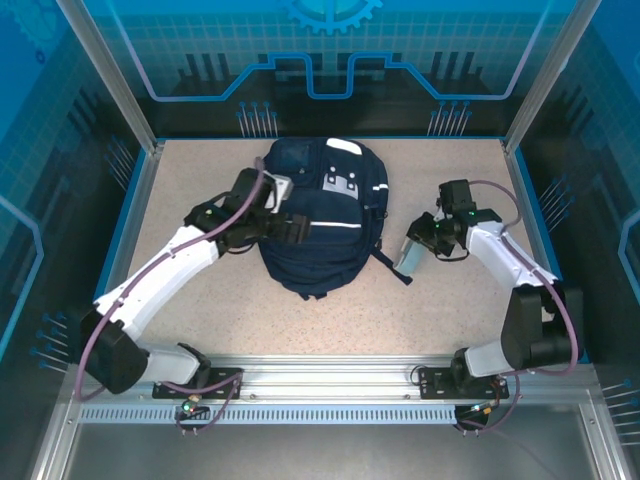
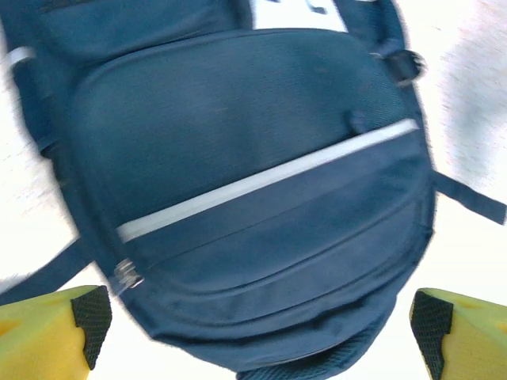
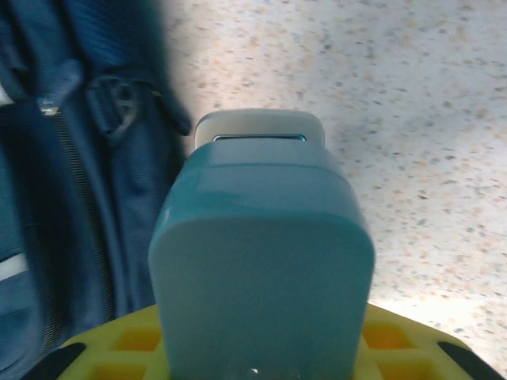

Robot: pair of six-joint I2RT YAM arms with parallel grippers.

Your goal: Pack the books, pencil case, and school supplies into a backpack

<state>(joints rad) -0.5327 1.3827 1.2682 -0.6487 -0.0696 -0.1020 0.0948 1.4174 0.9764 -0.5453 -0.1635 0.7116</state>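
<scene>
Navy fabric, the backpack (image 1: 330, 215) lay flat in the middle of the desk (image 1: 190, 190). Its pockets looked closed, so I could not tell what, if anything, was inside. My left end effector (image 1: 288, 228) hung released over the front panel, grasping nothing. My right end effector (image 1: 414, 252) was clenched on a pale teal case (image 3: 261, 269) with a white cap, just beside the bag on the right arm's side and not yet packed. I judged most of the packing was left to do.

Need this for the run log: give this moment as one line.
left gripper: open over backpack | right gripper: shut on teal case beside backpack
</scene>
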